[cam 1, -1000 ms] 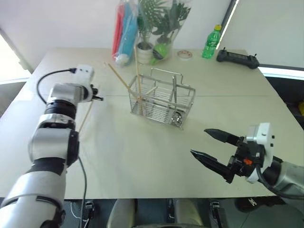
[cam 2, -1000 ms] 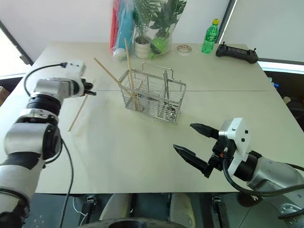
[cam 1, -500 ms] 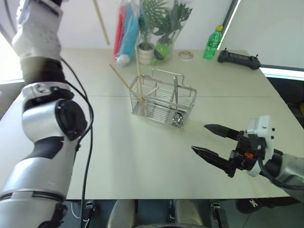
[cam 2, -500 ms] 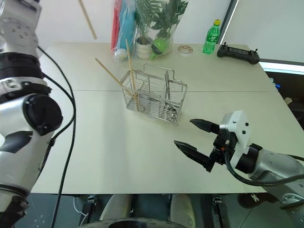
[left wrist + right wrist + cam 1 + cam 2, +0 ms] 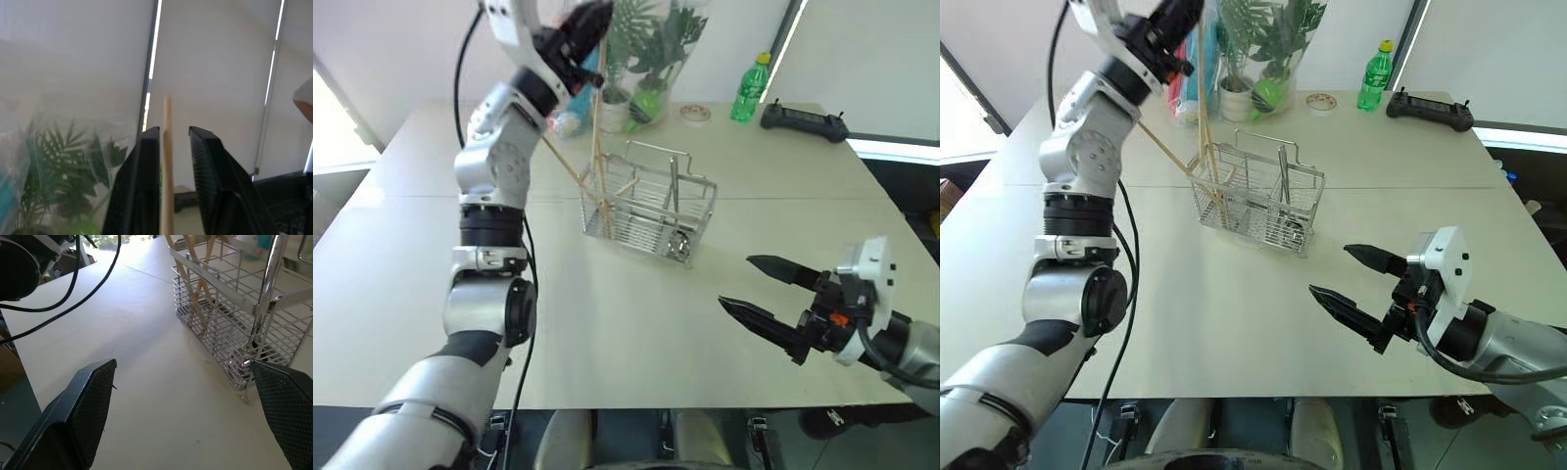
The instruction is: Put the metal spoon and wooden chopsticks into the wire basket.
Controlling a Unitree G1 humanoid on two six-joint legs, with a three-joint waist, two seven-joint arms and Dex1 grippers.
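At upper left, the left gripper [image 5: 590,17] stands a wooden chopstick [image 5: 596,127] upright over the wire basket [image 5: 646,213] at centre, jaws slightly parted around its top. Light, stiff and slick, it suits an end grip. The right gripper [image 5: 766,299] hangs wide open, empty.

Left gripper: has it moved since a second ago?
Yes. The left gripper rose from table level left of the wire basket to above its left end, with a chopstick between its fingers.
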